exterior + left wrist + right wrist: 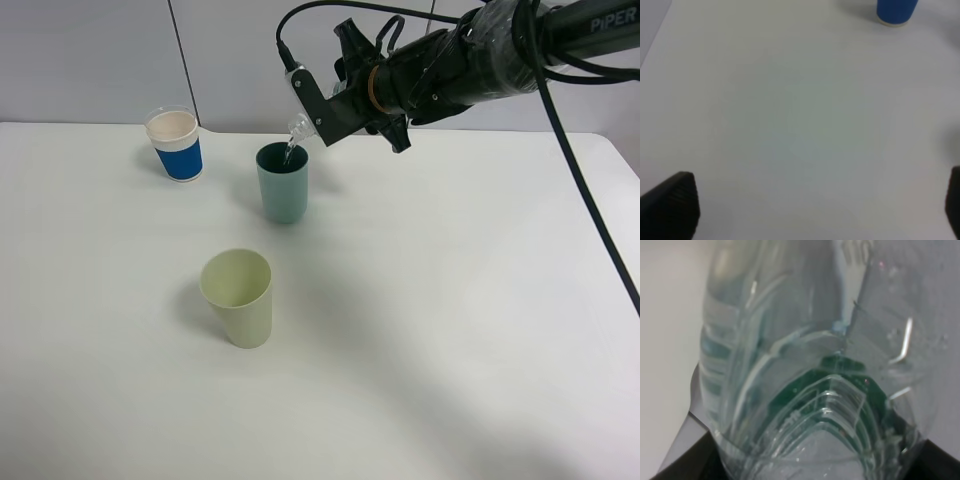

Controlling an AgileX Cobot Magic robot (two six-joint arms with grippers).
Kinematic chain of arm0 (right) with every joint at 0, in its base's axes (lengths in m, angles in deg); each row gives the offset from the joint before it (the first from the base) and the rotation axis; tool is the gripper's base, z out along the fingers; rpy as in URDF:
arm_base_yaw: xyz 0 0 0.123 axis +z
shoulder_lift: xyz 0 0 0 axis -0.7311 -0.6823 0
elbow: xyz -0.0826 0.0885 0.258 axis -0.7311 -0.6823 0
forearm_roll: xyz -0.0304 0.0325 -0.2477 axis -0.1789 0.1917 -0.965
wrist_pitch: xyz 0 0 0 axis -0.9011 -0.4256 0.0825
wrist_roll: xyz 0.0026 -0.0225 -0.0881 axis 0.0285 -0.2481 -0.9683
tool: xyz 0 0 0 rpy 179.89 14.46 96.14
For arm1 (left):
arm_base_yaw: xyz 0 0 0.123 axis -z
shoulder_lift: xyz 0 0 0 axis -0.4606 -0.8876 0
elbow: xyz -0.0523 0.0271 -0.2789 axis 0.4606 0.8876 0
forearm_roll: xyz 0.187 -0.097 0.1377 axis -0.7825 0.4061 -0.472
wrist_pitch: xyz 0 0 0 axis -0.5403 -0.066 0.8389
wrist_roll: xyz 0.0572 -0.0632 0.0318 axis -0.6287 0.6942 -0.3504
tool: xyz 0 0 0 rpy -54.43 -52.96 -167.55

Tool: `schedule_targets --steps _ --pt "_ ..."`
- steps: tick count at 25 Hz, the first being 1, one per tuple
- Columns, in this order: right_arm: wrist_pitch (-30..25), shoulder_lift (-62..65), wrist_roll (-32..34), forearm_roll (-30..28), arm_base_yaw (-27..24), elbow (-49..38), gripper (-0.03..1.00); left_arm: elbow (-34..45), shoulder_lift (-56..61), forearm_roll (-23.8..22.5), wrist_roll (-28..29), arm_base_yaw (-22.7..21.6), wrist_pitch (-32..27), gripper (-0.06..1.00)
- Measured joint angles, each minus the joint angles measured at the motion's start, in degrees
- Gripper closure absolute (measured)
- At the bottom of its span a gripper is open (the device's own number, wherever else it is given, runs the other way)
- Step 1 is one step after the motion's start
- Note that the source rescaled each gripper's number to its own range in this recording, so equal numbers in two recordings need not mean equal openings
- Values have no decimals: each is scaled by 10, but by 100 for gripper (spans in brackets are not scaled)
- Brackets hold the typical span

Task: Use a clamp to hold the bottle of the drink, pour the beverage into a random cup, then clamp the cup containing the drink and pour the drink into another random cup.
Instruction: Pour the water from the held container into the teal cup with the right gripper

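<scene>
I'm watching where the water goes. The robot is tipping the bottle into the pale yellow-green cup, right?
Not quite. The bottle is tipped over the teal cup, not the pale yellow-green cup, which stands apart, nearer the camera. The exterior high view shows it.

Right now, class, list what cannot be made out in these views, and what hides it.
How full the teal cup is: exterior view, too small, dark inside.
Most of the bottle: exterior view, the right pincer covers all but the neck.
The teal cup: right wrist view, the bottle fills the frame.
The paper cup: left wrist view, cut by the edge, blurred.
</scene>
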Motion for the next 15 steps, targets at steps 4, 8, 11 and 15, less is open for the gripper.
schedule_targets --steps 4,8,11,15 --pt "-1 0 -2 0 0 0 97 0 0 0 0 0 0 -6" --pt "-5 0 -2 -1 0 0 97 0 0 0 0 0 0 -6" --pt "-7 0 -2 -1 0 0 97 0 0 0 0 0 0 -6" --pt "-10 0 -2 -1 0 0 97 0 0 0 0 0 0 -6"
